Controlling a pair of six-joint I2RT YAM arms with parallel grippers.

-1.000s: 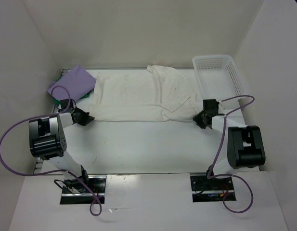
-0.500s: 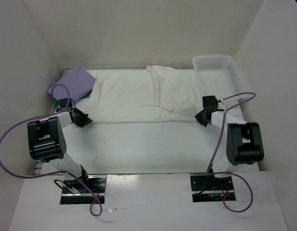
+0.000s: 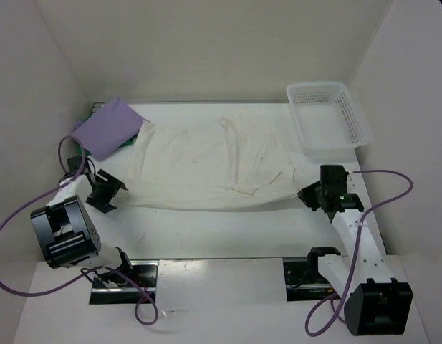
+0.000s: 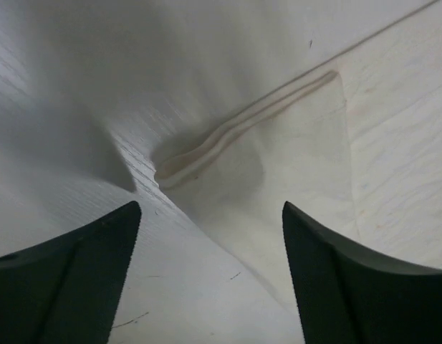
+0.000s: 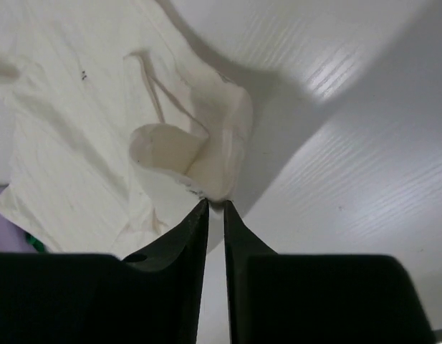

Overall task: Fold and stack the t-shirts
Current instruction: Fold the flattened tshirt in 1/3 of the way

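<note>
2 corners of the near edge decide the coming move, and only 1 of them is held. The white t-shirt [image 3: 206, 161] lies spread on the table [image 3: 206, 233], its long axis running left to right between the arms.

The right gripper [image 3: 306, 195] has its jaws pressed together on the shirt's near right corner. In the right wrist view a bunched fold of cloth [image 5: 199, 154] rises straight out of the closed tips [image 5: 215, 206], lifted a little off the surface.

The left gripper [image 3: 109, 192] stands wide open and holds nothing. The shirt's near left corner lies just beside it, toward the table's centre. In the left wrist view the corner's hem [image 4: 242, 129] sits ahead of the gripper, between the 2 spread fingers [image 4: 63, 279], apart from both. The left arm is plainly the nearer one to that corner, and I judge it needs to reach forward and close there before any fold can begin.

The shirt looks thin, limp and creased, with faint marks on it. Its far edge is uneven, possibly a turned-over sleeve; the view is too coarse to be sure.

1 purple t-shirt [image 3: 106, 129] lies folded at the far left, and a white basket [image 3: 353, 118] stands at the far right.
</note>
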